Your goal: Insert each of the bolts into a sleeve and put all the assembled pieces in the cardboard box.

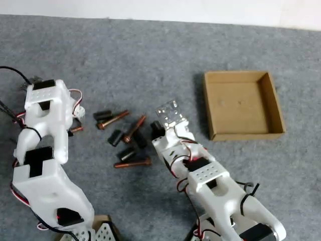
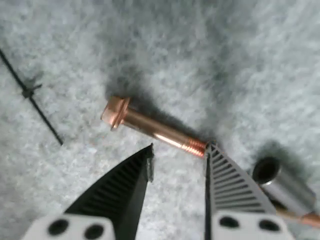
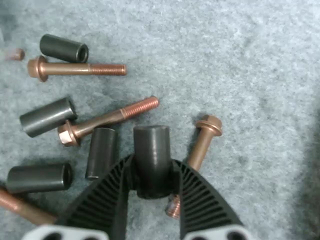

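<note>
Grey felt covers the table (image 1: 150, 55). At the left of the high view stands the white left arm (image 1: 47, 130), bent low over the cloth. Its black ribbed left pincer (image 2: 179, 152) is spread apart and holds nothing. A copper-coloured flanged bolt (image 2: 150, 127) lies flat just past the fingertips, its threaded end touching one tip and its head angled away. A thin black cable tie (image 2: 30, 92) lies on the felt beyond that head. Beside that same finger rests a dark cylindrical metal sleeve (image 2: 282, 185), open end up, with a second copper shank just showing next to it.

Between the two arms, several loose bolts (image 1: 113, 120) and short black loose sleeves (image 1: 115, 137) lie scattered on their sides, some touching or crossing. One long bolt (image 1: 132, 162) lies nearest the arm bases.

To the right of this scatter, the white right arm (image 1: 210, 181) stretches in from the lower edge. Its right pincer (image 3: 151, 167) is clamped on an upright dark sleeve (image 3: 151, 145), lifted above the cloth. Another copper bolt (image 3: 202, 142) lies on the felt just beside and partly under it.

Farthest right sits the shallow brown cardboard box (image 1: 273, 105), open-topped and well apart from the parts, with nothing inside.
</note>
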`<move>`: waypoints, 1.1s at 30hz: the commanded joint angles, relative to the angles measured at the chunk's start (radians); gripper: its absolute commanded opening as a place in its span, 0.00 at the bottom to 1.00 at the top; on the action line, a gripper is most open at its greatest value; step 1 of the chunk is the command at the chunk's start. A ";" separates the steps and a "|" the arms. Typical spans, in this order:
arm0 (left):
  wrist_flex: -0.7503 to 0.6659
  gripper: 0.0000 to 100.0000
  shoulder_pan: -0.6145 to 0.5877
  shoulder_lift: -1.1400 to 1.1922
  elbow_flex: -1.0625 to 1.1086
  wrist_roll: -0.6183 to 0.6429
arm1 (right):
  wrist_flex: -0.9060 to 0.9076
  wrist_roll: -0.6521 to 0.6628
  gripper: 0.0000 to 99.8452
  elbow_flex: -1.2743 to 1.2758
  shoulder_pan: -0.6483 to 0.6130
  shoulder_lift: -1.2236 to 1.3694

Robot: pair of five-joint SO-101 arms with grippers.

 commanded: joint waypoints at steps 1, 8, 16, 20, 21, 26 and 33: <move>-0.109 0.17 0.015 -0.004 0.074 0.015 | -0.031 -0.009 0.00 -0.007 0.005 -0.004; -0.172 0.17 -0.019 -0.005 0.104 0.104 | -0.031 -0.009 0.00 -0.007 0.005 -0.004; -0.169 0.16 -0.116 -0.008 0.102 0.212 | -0.031 -0.009 0.00 -0.007 0.005 -0.004; -0.175 0.16 -0.160 -0.008 0.099 0.242 | -0.031 -0.009 0.00 -0.007 0.005 -0.004; -0.172 0.16 -0.159 -0.008 0.099 0.242 | -0.031 -0.009 0.00 -0.007 0.005 -0.004; -0.172 0.02 -0.159 -0.005 0.099 0.242 | -0.031 -0.009 0.00 -0.007 0.005 -0.004; -0.169 0.01 -0.159 -0.013 0.104 0.238 | -0.031 -0.009 0.00 -0.007 0.005 -0.004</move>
